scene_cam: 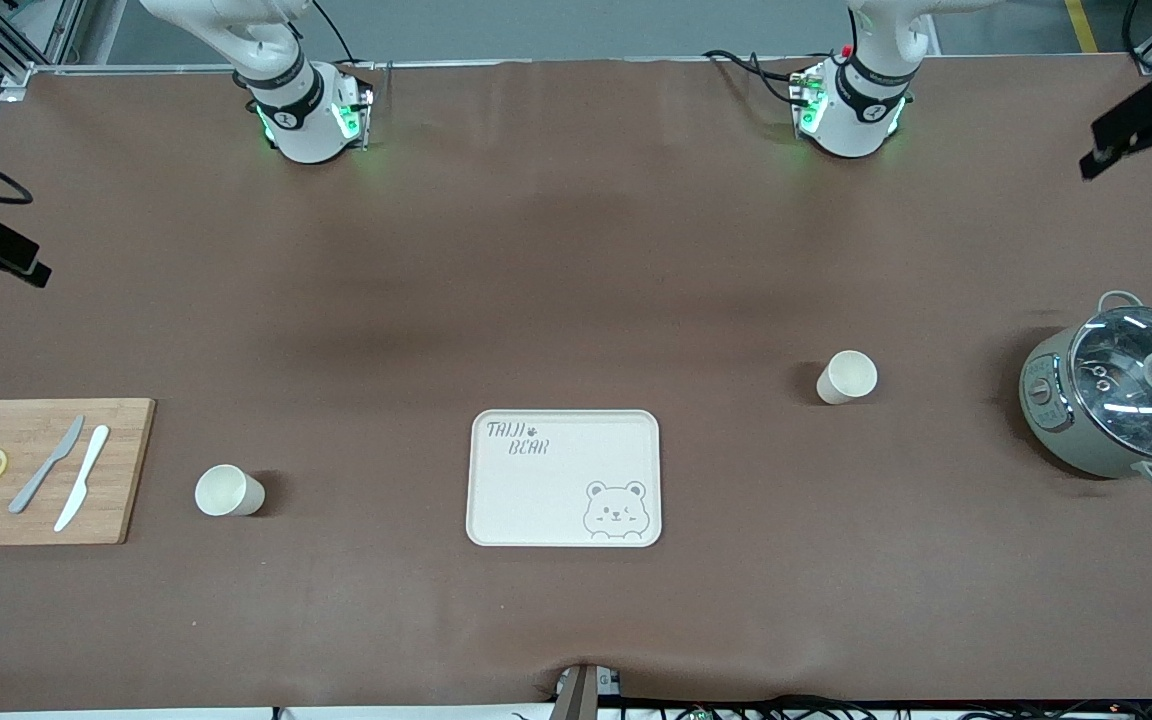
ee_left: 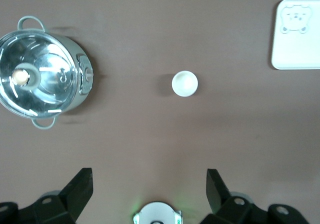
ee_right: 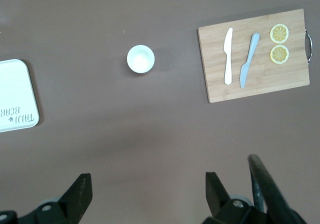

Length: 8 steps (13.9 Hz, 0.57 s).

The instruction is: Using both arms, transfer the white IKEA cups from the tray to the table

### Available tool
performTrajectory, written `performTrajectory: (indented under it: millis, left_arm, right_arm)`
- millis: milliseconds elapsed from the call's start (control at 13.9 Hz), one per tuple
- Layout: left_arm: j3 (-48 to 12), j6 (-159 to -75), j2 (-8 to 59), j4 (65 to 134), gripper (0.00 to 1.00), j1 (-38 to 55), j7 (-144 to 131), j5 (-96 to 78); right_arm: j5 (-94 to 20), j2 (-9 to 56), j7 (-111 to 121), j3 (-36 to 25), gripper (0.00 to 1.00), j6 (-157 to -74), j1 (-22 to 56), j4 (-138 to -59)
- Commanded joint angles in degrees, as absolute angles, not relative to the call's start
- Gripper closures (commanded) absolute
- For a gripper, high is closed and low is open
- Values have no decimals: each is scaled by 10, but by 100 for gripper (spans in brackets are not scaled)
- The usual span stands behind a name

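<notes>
One white cup [scene_cam: 847, 377] stands upright on the brown table between the bear-printed tray [scene_cam: 506, 500] and the pot, toward the left arm's end; it also shows in the left wrist view [ee_left: 185, 83]. The other white cup [scene_cam: 228, 490] stands between the tray and the cutting board, toward the right arm's end; it also shows in the right wrist view [ee_right: 140, 59]. My left gripper [ee_left: 149, 183] is open and empty, high over the table near its base. My right gripper [ee_right: 148, 185] is open and empty, high near its own base. Both grippers show in the front view.
A steel pot with a glass lid [scene_cam: 1126, 392] stands at the left arm's end. A wooden cutting board [scene_cam: 116, 440] with two knives and two lemon slices lies at the right arm's end. The arm bases [scene_cam: 311, 110] [scene_cam: 851, 105] stand along the table's edge.
</notes>
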<state>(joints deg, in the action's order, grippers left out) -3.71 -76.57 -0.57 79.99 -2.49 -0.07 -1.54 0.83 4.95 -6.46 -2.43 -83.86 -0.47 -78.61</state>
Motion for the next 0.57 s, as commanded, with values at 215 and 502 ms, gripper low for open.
performTrajectory:
  millis: [215, 502]
  left_arm:
    - [-75, -824, 58, 789, 0, -8, -24, -11]
    - [-92, -838, 66, 789, 0, -8, -11, -16]
  right_arm:
    - [9, 64, -69, -26, 0, -822, -2, -754]
    - [10, 62, -70, -25, 0, -831, -2, -764]
